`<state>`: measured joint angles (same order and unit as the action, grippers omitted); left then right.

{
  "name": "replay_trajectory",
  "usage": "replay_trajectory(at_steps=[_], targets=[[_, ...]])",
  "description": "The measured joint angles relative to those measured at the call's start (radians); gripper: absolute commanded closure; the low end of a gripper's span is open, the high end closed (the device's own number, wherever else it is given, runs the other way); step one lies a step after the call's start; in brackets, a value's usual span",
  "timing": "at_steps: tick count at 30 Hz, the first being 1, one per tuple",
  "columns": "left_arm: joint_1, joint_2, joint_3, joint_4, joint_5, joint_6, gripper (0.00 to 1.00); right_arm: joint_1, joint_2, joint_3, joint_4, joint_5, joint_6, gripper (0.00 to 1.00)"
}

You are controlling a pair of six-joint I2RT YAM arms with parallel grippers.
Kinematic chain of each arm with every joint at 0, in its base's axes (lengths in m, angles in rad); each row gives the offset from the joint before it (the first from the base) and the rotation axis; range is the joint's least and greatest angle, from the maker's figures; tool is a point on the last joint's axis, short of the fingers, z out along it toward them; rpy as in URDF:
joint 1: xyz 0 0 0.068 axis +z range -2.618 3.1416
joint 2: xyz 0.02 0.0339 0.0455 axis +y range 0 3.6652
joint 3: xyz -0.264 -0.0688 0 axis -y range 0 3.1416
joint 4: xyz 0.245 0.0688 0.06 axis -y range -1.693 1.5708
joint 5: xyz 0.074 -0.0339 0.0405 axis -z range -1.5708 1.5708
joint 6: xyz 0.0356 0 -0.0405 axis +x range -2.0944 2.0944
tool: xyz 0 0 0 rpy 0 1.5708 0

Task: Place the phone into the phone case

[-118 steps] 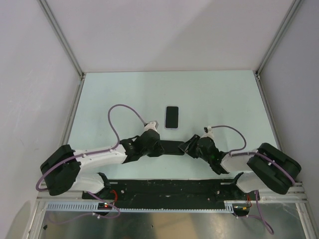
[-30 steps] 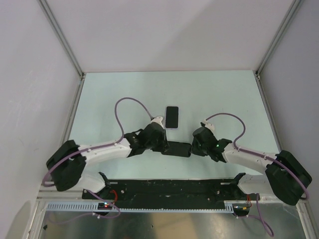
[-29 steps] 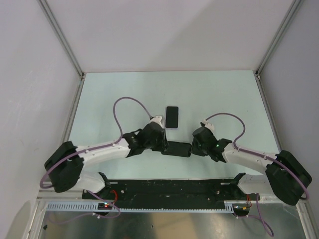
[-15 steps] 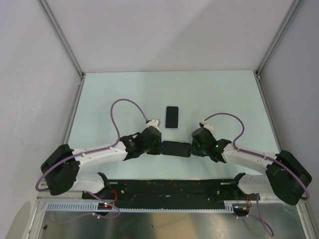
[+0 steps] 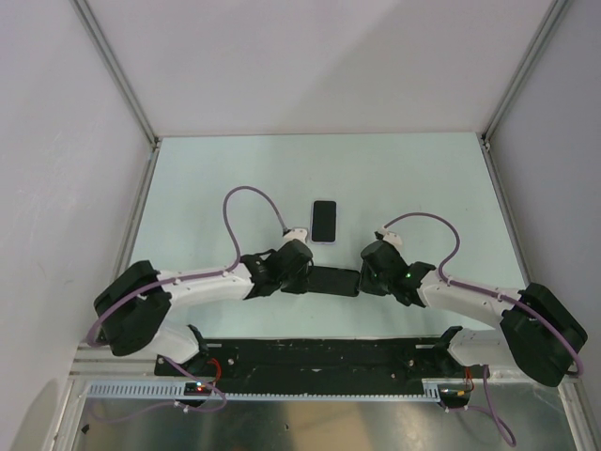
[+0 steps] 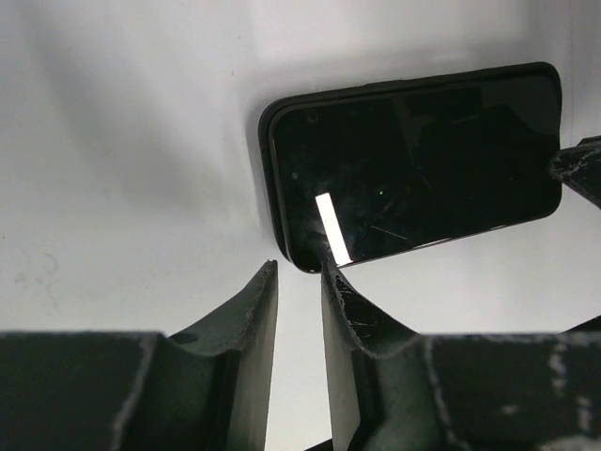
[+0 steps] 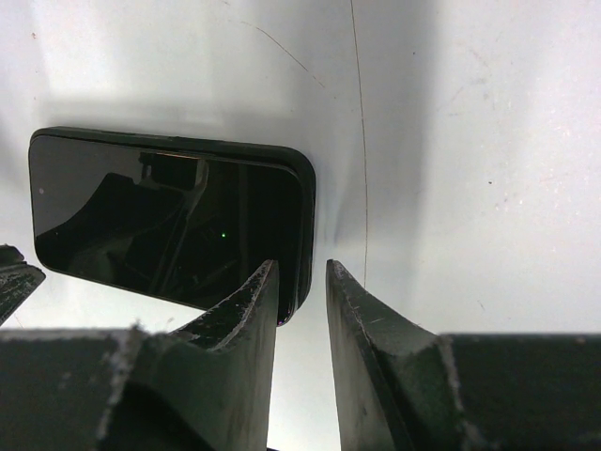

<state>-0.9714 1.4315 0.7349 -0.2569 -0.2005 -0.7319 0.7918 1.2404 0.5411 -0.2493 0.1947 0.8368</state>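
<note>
A black phone with a glossy screen (image 5: 333,280) lies flat on the table between my two grippers, inside a thin black rim that looks like the case. It also shows in the left wrist view (image 6: 423,160) and the right wrist view (image 7: 160,216). My left gripper (image 5: 302,274) (image 6: 300,268) is at its left end, over one corner, jaws a narrow gap apart with nothing between them. My right gripper (image 5: 364,277) (image 7: 300,268) is at its right end, jaws equally narrow, one finger (image 7: 249,301) over the screen edge and the other past the end.
A second phone-shaped item with a dark face and a pale edge (image 5: 324,221) lies just beyond the black one. Pale green table (image 5: 423,188) with metal frame posts at the back corners. A black rail (image 5: 319,362) runs along the near edge.
Half a second ago my left gripper had drawn back to the left of the black phone; now it is back against the phone's left end. The right arm and both phones have not moved.
</note>
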Motion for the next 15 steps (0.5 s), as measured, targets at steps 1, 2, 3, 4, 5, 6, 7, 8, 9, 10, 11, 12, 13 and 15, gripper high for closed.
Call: replay_trajectory(at_steps=[1,2,3,4,5,6,7,8,9,10,11,12,13,15], targets=[[0.0,0.003,0.005,0.0,0.0,0.0,0.71,0.0,0.0,0.0,0.0,0.0,0.0,0.69],[0.0,0.005,0.009,0.001,0.0,0.0,0.72,0.0,0.0,0.0,0.0,0.0,0.0,0.69],[0.0,0.009,0.014,0.001,0.0,0.0,0.73,0.0,0.0,0.0,0.0,0.0,0.0,0.69],[0.0,0.012,0.018,0.002,0.0,0.0,0.74,0.0,0.001,0.001,0.0,0.0,0.0,0.69],[0.0,0.016,0.022,0.002,0.0,0.0,0.75,0.0,0.002,0.002,0.0,0.0,0.0,0.69],[0.0,0.02,0.026,0.003,0.001,0.0,0.75,0.0,0.003,0.003,0.0,0.0,0.0,0.69],[0.0,0.025,0.028,0.006,0.001,0.0,0.76,0.0,0.005,0.004,-0.001,0.0,0.0,0.69],[0.0,0.029,0.029,0.008,0.001,0.0,0.77,0.0,0.006,0.004,0.0,0.0,0.0,0.69],[0.0,0.034,0.029,0.008,0.001,0.0,0.77,0.0,0.006,0.004,0.0,0.0,0.0,0.69],[0.0,0.039,0.029,0.008,0.001,0.0,0.77,0.0,0.006,0.005,-0.001,0.0,0.0,0.69],[0.0,0.043,0.029,0.008,0.001,0.0,0.77,0.0,0.006,0.005,-0.001,0.0,0.0,0.69],[0.0,0.047,0.029,0.008,0.001,0.0,0.77,0.001,0.006,0.005,-0.001,0.0,0.0,0.69],[0.0,0.048,0.029,0.008,0.001,0.0,0.77,0.001,0.006,0.005,-0.001,0.0,0.0,0.69],[0.0,0.05,0.029,0.008,0.001,0.0,0.77,0.001,0.006,0.005,-0.001,0.0,0.0,0.69]])
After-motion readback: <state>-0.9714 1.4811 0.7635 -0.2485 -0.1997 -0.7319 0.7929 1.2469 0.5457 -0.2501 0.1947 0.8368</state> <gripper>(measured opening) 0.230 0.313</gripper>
